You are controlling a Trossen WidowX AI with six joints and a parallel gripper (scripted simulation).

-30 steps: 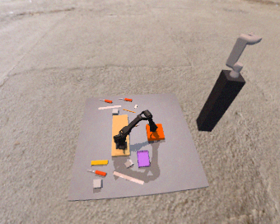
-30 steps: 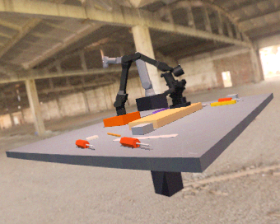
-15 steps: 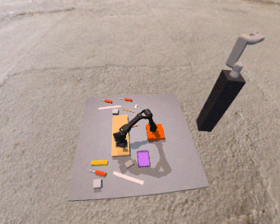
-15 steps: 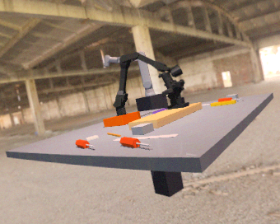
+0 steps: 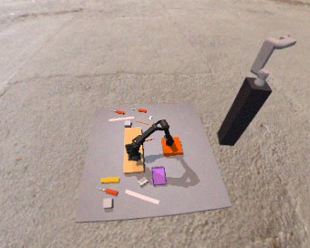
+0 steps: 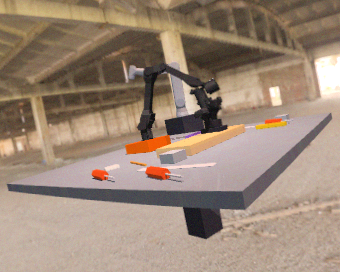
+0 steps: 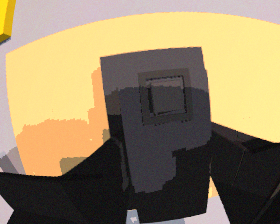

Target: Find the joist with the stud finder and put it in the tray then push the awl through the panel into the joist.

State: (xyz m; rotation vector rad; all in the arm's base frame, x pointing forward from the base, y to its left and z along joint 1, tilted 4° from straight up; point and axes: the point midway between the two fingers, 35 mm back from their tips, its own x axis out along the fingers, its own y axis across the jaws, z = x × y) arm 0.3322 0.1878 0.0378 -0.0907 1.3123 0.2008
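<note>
My gripper [image 5: 132,155] [image 6: 212,125] [image 7: 161,127] is shut on the stud finder [image 7: 196,100], a dark block with a square window that looks dark. It is low over the pale wooden floor panel [image 5: 133,133] [image 6: 204,141] [image 7: 241,60]; whether the stud finder touches the panel cannot be told. A shallow purple tray [image 5: 159,176] [image 6: 192,134] lies beside the panel. A red-handled pointed tool [image 5: 110,191] [image 6: 273,121] lies near one panel end. Two similar tools [image 5: 119,112] [image 5: 141,110] lie beyond the other end; which is the awl is unclear.
The arm's base stands on an orange block [image 5: 179,150] [image 6: 148,146]. A yellow bar [image 5: 109,180] [image 6: 271,125] [image 7: 3,19] lies near the panel's end. Pale strips [image 5: 141,197] [image 5: 121,119] and grey blocks [image 5: 108,203] [image 5: 128,123] lie around it. A pale block [image 5: 142,181] lies between panel and tray.
</note>
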